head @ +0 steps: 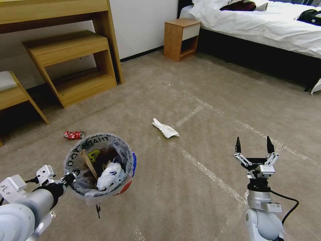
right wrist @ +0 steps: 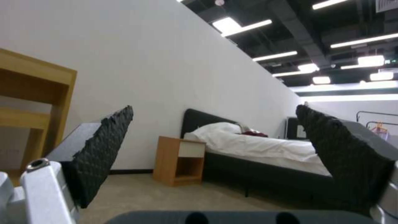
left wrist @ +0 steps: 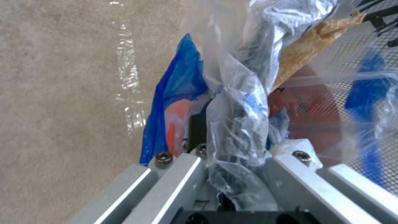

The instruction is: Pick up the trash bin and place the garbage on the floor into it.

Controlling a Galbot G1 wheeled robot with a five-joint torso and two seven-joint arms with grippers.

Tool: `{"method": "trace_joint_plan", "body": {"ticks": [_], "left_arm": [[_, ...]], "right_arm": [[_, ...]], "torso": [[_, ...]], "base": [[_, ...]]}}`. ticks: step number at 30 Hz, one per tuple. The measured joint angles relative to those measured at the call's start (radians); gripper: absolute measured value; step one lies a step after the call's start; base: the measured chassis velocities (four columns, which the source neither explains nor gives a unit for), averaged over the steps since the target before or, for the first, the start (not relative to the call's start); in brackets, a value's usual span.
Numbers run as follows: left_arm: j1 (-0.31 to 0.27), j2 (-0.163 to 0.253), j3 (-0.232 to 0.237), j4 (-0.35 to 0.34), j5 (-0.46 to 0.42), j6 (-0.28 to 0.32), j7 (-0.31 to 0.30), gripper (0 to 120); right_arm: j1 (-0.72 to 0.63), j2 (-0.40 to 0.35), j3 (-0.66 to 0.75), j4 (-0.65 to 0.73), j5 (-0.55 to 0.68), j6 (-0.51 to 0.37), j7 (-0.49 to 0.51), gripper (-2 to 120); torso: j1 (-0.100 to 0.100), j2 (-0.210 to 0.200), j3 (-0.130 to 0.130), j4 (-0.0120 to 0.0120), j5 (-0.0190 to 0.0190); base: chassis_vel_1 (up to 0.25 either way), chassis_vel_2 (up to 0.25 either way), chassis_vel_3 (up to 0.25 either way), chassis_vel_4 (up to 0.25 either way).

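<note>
The trash bin [head: 100, 164], grey mesh with red and blue patches, a dark grey rim and a clear "THANK YOU" bag liner, hangs above the floor [head: 200, 187] at the lower left. My left gripper [head: 71, 175] is shut on its near rim; in the left wrist view the bin's rim and liner [left wrist: 236, 124] are pinched between the fingers. Inside the bin lie a brown paper bag, a stick and a white-blue wad [head: 108, 174]. Of the garbage, a white crumpled paper [head: 165, 128] lies mid-floor and a crushed red can [head: 74, 135] lies beyond the bin. My right gripper [head: 254, 146] is open and empty at the lower right.
A wooden desk with a step shelf [head: 72, 63] stands at the back left. A nightstand [head: 181, 38] and a bed [head: 267, 23] are at the back right. Shiny tape lines [head: 207, 172] cross the carpet between the paper and my right arm.
</note>
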Motion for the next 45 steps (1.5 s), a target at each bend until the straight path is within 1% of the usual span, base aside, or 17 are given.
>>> {"method": "trace_joint_plan", "body": {"ticks": [13,32,45], "left_arm": [[-0.014,-0.007,0.015,0.012,0.002,0.0,-0.005,0],[-0.035,0.002,0.031,0.04,0.011,0.0,-0.006,0],[-0.04,0.005,0.034,0.045,0.014,0.0,-0.006,0]], "right_arm": [[0.012,-0.007,0.0,-0.013,-0.001,-0.002,-0.003,100],[0.033,-0.009,-0.01,-0.026,-0.007,-0.012,-0.009,100],[0.04,-0.004,-0.011,-0.037,-0.011,-0.012,-0.012,100]], "torso": [[0.0,0.0,0.0,0.0,0.0],[0.0,0.0,0.0,0.0,-0.0001],[0.0,0.0,0.0,0.0,0.0001]], "base": [[-0.129,0.131,0.125,-0.124],[-0.122,0.12,0.127,-0.127],[-0.134,0.131,0.131,-0.132]]}}
